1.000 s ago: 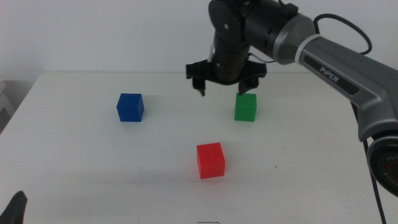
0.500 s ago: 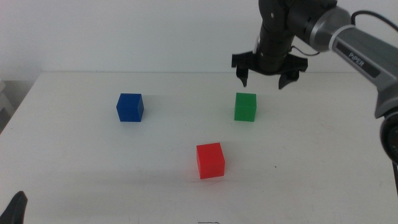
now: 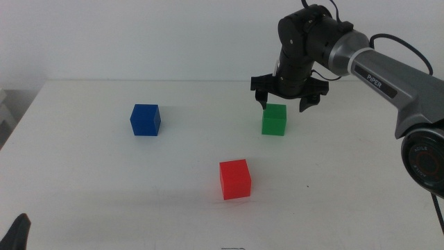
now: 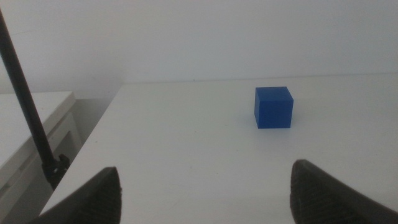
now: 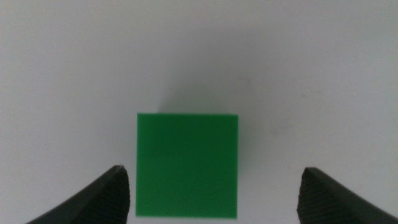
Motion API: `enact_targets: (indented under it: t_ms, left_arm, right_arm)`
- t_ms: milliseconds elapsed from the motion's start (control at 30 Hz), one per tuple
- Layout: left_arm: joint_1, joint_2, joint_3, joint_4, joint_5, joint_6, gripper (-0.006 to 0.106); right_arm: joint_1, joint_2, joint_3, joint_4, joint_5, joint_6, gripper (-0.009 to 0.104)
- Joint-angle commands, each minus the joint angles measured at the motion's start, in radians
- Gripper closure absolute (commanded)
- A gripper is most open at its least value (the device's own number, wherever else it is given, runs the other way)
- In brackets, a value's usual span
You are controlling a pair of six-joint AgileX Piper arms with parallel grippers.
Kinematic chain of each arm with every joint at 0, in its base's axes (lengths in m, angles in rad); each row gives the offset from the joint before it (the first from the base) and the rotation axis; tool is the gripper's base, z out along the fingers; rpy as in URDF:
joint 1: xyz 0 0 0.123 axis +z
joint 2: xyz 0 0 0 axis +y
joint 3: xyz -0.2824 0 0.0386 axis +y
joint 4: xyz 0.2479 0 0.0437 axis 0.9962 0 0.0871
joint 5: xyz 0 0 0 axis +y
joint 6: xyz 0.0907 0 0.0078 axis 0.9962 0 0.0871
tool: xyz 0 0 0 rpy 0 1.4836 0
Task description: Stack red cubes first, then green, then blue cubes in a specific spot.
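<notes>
The green cube (image 3: 274, 119) sits on the white table right of centre. My right gripper (image 3: 284, 103) hangs open just above it, one jaw on each side, not touching. The right wrist view looks straight down on the green cube (image 5: 187, 164), which lies between the wide-spread jaws. The red cube (image 3: 234, 178) rests alone nearer the front, in the middle. The blue cube (image 3: 145, 119) stands at the left, also seen as the blue cube (image 4: 273, 107) ahead of my open left gripper (image 4: 205, 193), which waits at the front left corner.
The table's left edge (image 4: 87, 149) drops off beside a thin dark rod (image 4: 28, 106). A white wall runs behind the table's far edge (image 3: 139, 80). The right arm's grey link (image 3: 388, 73) reaches in over the back right.
The right gripper swung right from left of the green cube, then came back left and down, and now straddles the cube from above. No cube has moved. The left arm stayed put.
</notes>
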Motion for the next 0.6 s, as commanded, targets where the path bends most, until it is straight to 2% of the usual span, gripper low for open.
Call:
enact_targets:
  t_ms: [0,200,567]
  left_arm:
    - [-0.004,-0.020,-0.003,-0.003,-0.076,-0.010,0.008]
    - [-0.004,-0.020,-0.003,-0.003,-0.076,-0.010,0.008]
    - [-0.004,-0.020,-0.003,-0.003,-0.076,-0.010,0.008]
  right_arm:
    - [0.003,-0.062,-0.034,-0.035,-0.049,-0.011,0.019]
    - [0.013,-0.058,-0.034,-0.044,-0.110,-0.046,0.019]
    - [0.011,-0.003,-0.034,-0.044,-0.115,-0.047,0.021]
